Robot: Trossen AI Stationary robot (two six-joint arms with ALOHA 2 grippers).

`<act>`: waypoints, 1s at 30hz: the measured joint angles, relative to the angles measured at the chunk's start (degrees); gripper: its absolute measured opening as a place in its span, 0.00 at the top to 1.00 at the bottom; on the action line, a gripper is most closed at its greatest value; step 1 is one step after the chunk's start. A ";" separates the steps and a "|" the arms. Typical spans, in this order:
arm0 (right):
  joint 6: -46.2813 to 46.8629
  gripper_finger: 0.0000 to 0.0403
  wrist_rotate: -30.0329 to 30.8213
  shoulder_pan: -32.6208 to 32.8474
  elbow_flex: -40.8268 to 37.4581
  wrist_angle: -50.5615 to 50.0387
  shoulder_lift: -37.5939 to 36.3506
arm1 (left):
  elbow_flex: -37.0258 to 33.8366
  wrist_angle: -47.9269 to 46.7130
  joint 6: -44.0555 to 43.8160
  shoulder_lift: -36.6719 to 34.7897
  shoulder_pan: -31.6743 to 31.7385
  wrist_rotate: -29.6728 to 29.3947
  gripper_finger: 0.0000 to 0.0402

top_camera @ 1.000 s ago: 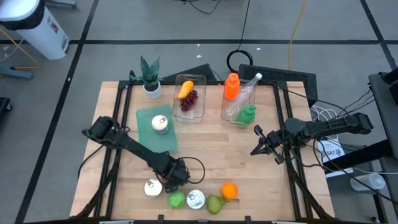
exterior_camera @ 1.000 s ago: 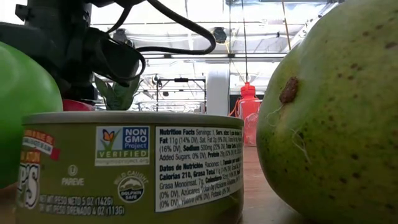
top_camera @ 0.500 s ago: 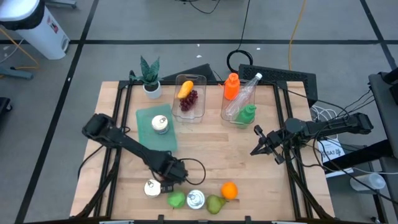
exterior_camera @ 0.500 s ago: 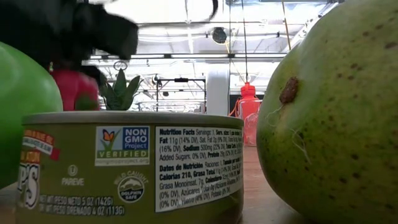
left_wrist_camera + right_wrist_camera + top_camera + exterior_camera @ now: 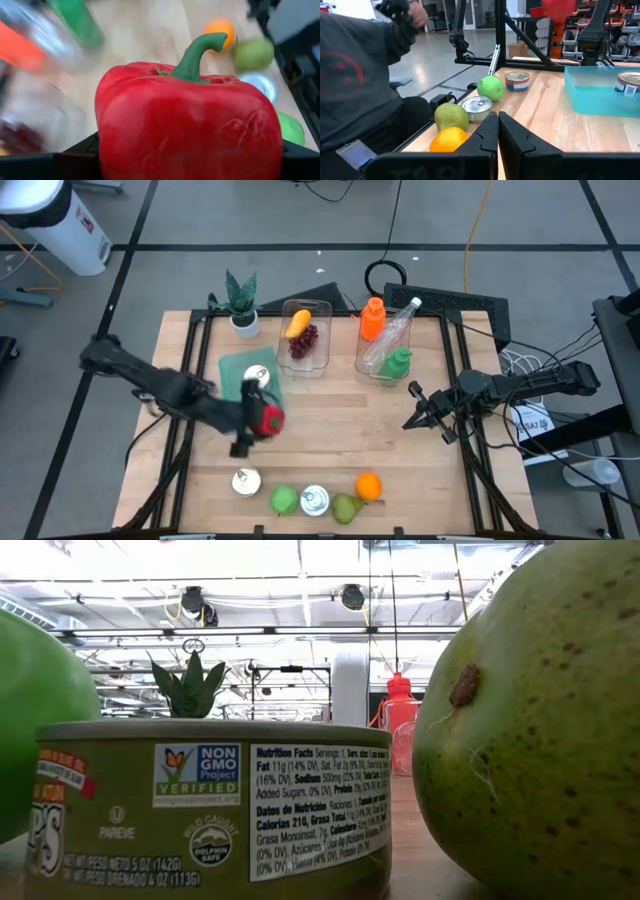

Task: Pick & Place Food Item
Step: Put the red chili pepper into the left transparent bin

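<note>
Since the earlier frame, left gripper [image 5: 262, 420] has risen from the front row, clamped on red pepper [image 5: 268, 419], stem upright. Clear tray [image 5: 307, 360] lies toward 12 o'clock, nearer the left arm. Right gripper [image 5: 416, 418] waits closed at 3 o'clock.

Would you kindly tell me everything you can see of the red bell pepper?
The red bell pepper is glossy and smooth, lobed, with a curved green stem on top. It looks whole and unbruised. The left gripper holds it, fingers against its sides, lifted above the wooden table beside the teal tray. Nothing else touches it.
</note>
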 joint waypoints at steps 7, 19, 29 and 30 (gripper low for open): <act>-0.02 1.00 0.00 0.00 0.00 0.00 0.04 | -13.58 11.43 5.12 -19.73 3.08 -0.76 0.32; 0.19 1.00 3.92 0.02 0.00 0.01 0.09 | -45.40 45.00 6.56 -43.93 1.65 -5.56 0.32; 1.05 1.00 7.33 0.04 0.01 0.02 0.43 | -54.93 56.98 0.32 -45.95 2.73 -9.94 0.32; 1.05 1.00 7.33 0.04 0.01 0.01 0.45 | -53.91 57.10 -1.71 -45.14 3.64 -12.96 0.32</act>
